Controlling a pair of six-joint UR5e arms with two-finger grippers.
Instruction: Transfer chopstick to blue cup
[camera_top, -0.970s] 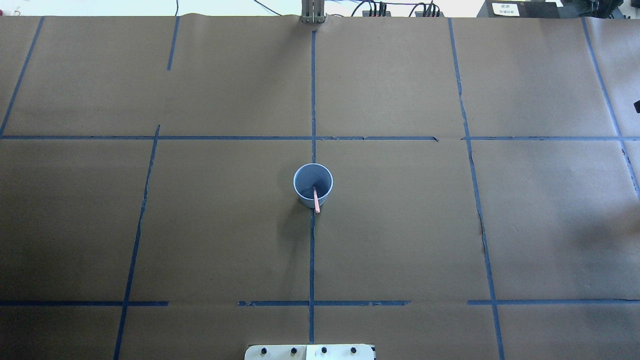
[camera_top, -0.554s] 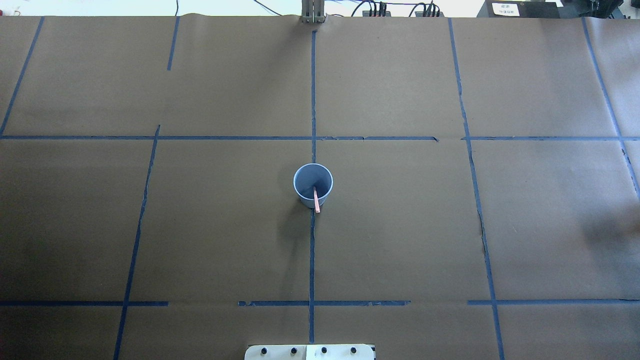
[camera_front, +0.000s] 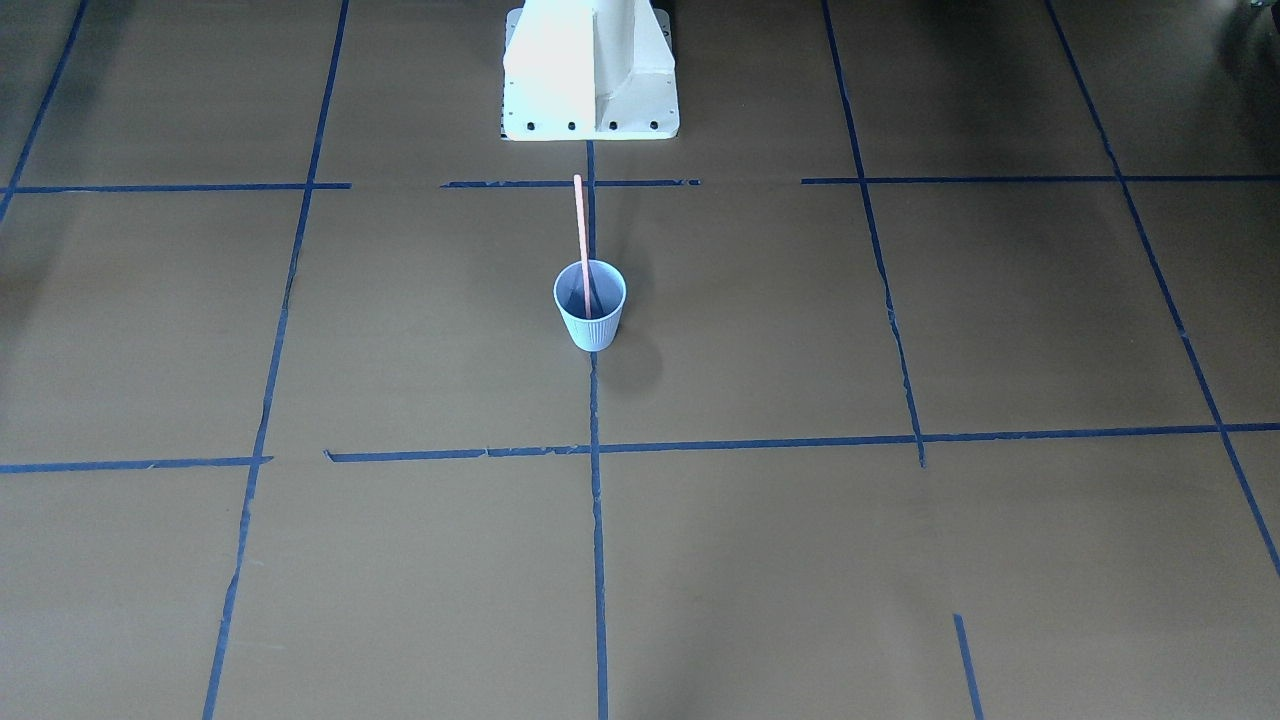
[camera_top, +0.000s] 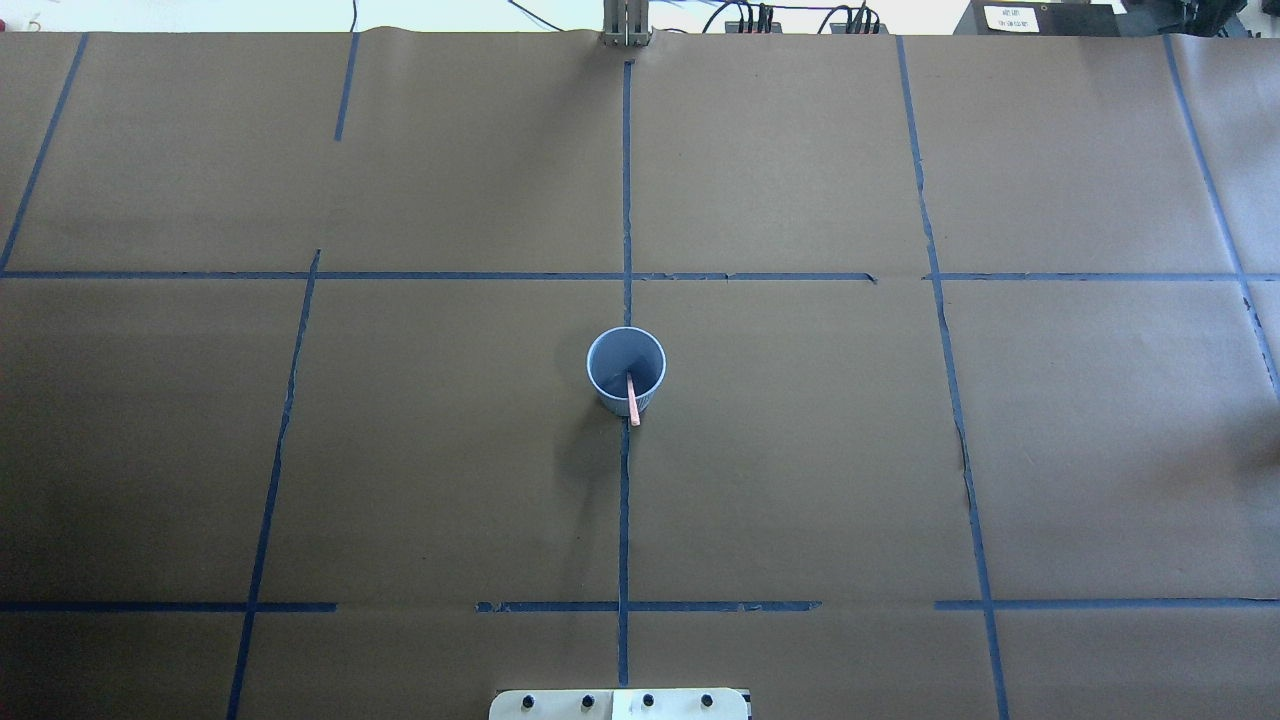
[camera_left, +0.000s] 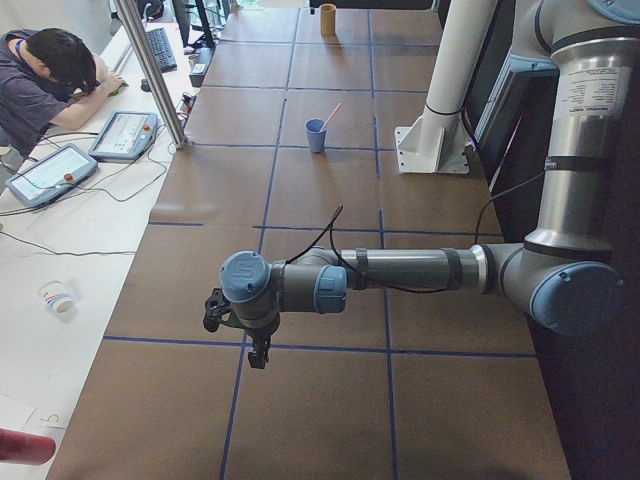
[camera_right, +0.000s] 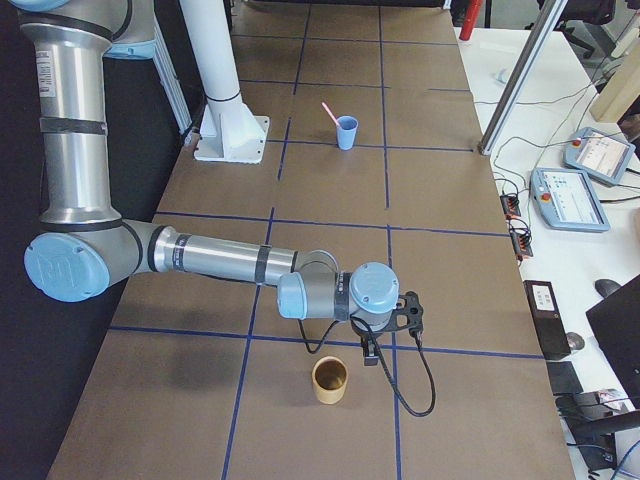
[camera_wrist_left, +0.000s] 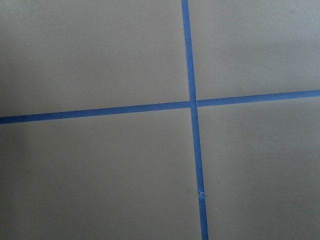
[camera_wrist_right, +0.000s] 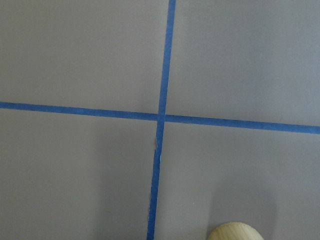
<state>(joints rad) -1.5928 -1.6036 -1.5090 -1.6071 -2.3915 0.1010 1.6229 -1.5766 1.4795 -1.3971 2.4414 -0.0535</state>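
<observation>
Still the chopstick (camera_top: 633, 398) leans in the blue cup (camera_top: 626, 368), mid-frame. My left gripper (camera_left: 258, 358) and right gripper (camera_right: 370, 356) hover low, and I cannot tell whether they are spread.

Even, rather dim light; the cup (camera_top: 615, 358) casts a soft shadow on the counter (camera_top: 400, 450). The white base (camera_front: 590, 70) glares. Focus sharp.

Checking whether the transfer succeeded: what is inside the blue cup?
The chopstick stands tilted inside the blue cup, leaning on its rim, upper part sticking out. Nothing else shows; the cup's shaded bottom is partly hidden by its wall.
</observation>
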